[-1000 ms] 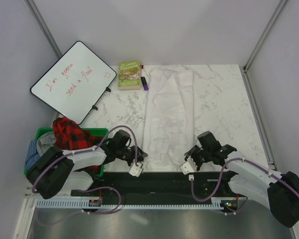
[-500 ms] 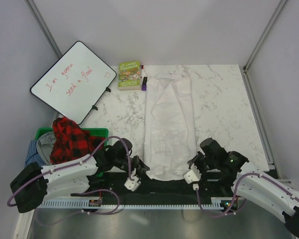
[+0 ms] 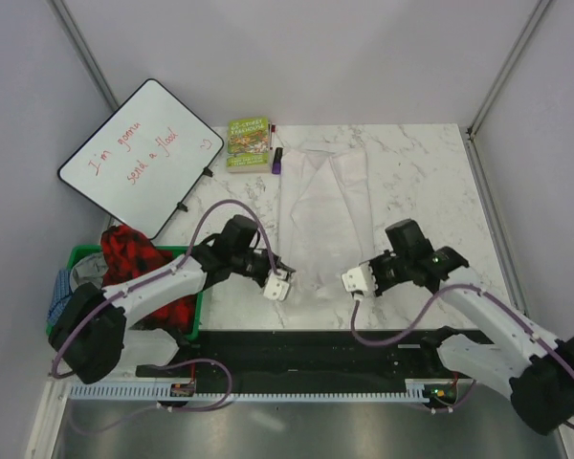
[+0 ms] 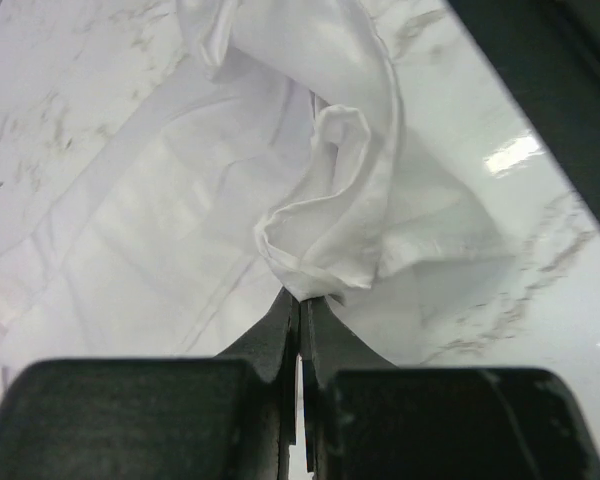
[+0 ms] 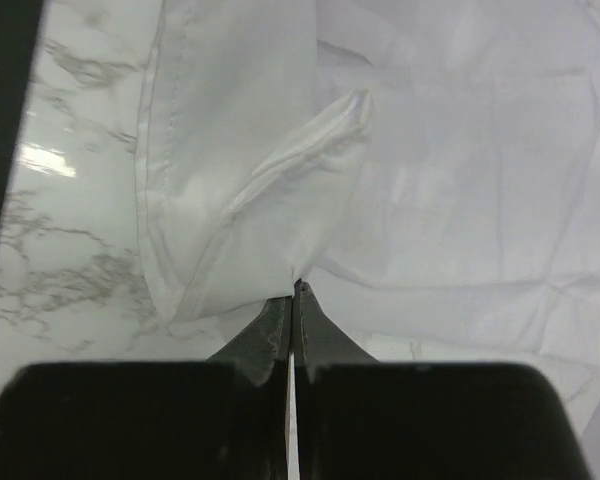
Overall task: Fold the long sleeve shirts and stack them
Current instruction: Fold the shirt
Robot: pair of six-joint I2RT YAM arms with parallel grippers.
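A white long sleeve shirt [image 3: 323,206] lies as a long narrow strip down the middle of the marble table. Its near hem is raised off the surface between the two arms. My left gripper [image 3: 285,284] is shut on the hem's left corner; in the left wrist view its jaws [image 4: 302,302] pinch a bunched fold of the white cloth [image 4: 325,235]. At the hem's right corner my right gripper [image 3: 350,280] is shut too, and the right wrist view has its closed tips [image 5: 295,292] biting a seamed edge of the shirt [image 5: 250,190].
A whiteboard [image 3: 139,153] with red writing leans at the back left. A green book [image 3: 249,142] and a purple marker [image 3: 277,161] lie by the shirt's far end. A green bin [image 3: 189,254] at the left holds red plaid cloth [image 3: 132,251]. Blue cloth [image 3: 61,289] sits beside it.
Both grippers went from open to shut on the shirt's near hem at the table's front edge. They have since carried it up and away from the arm bases, so the strip looks shorter.
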